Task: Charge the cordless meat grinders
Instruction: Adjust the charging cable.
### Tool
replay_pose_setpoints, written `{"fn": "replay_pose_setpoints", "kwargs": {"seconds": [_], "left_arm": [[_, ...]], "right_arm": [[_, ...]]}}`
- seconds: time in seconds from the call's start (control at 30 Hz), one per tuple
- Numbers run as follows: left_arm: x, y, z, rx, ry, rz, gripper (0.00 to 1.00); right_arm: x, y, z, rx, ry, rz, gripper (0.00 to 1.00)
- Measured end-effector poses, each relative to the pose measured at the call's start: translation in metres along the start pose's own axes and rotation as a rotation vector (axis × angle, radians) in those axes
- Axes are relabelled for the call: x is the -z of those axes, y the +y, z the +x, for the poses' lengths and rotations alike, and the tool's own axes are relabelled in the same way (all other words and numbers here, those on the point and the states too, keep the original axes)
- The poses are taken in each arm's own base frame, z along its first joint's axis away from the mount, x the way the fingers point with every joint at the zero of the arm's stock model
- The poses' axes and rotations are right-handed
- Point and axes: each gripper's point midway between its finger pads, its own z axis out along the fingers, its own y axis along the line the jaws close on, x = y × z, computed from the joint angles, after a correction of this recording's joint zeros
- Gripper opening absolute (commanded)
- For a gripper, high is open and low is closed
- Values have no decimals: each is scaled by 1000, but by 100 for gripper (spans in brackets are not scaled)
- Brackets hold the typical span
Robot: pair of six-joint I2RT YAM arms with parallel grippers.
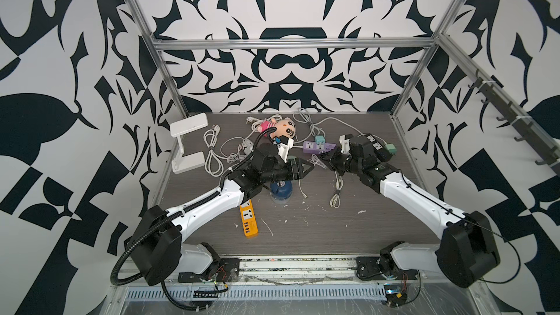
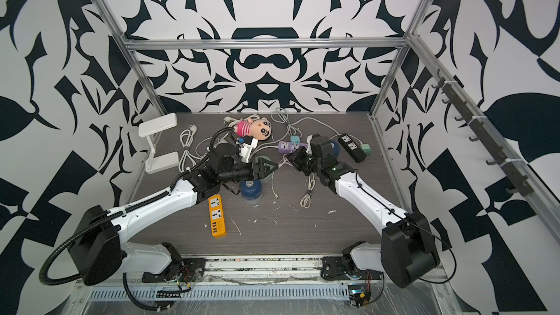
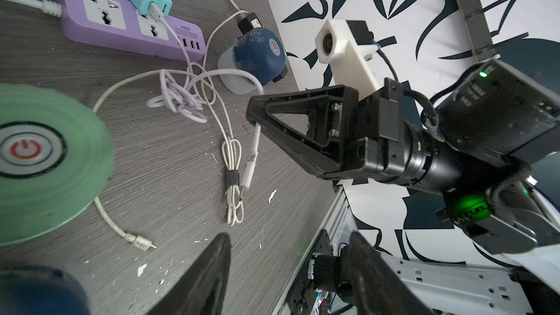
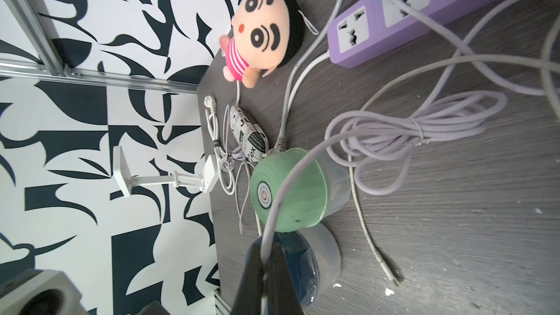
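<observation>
Worktop [image 1: 333,237]: lead clutter. Landmark: purple power strip [image 1: 316,146].
Task items: mint green grinder [image 4: 291,192] just in front of strip; dark blue grinder [image 1: 281,190] farther in front; second dark blue grinder [image 3: 257,56] off strip's USB end, lead apparently in.
My left pincer [image 3: 288,237]: jaws partly apart, empty.
My right pincer [image 3: 254,112]: clamped on white cable [image 3: 256,134], plug [image 3: 248,175] dangling.
Hazard: held cable passes tangled leads by strip; pull may snag and drag strip. Plug may swing and miss port.
</observation>
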Motion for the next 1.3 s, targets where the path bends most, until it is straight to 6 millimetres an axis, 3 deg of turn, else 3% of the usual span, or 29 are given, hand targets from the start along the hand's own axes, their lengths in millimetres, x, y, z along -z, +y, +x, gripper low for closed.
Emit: {"fn": "replay_pose_setpoints", "kwargs": {"seconds": [0.2,0.77,1.3], "left_arm": [[-1,1,-2,-23,-15,2,60],[-18,27,5,-102,9,-56,45],[-24,16,-9,-137,-20,-32,31]], "right_arm": [[-2,0,1,-73,-3,-27,0],[-5,8,7,-178,19,-92,0],[-7,13,18,-169,44,-101,0]]}}
